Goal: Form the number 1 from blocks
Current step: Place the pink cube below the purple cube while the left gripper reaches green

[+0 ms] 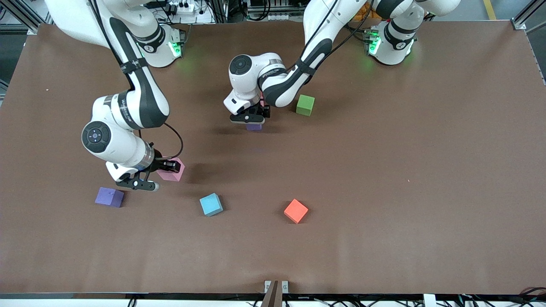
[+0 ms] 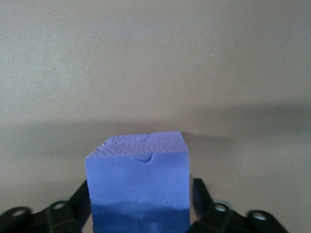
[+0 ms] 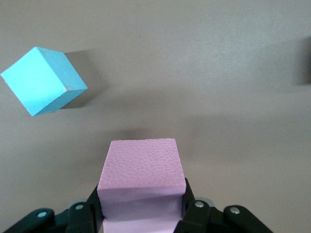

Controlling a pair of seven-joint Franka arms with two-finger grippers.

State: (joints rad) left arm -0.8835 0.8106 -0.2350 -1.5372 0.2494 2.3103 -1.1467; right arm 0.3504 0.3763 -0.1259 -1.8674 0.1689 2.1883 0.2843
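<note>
Left gripper (image 1: 252,119) spread around purple matte foam cube (image 1: 254,126) on table, green foam cube (image 1: 305,105) just beside. Right gripper (image 1: 164,170) pinching pink foam cube (image 1: 172,169). Judged step: release done; next, lift clear, carry pink over.

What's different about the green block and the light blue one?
The green block is green; the light blue cube is cyan. The green block lies farther from the front camera, beside the left gripper; the light blue cube lies nearer, between a purple block and an orange cube. Both are small cubes of like size, resting on the table, untouched.
</note>
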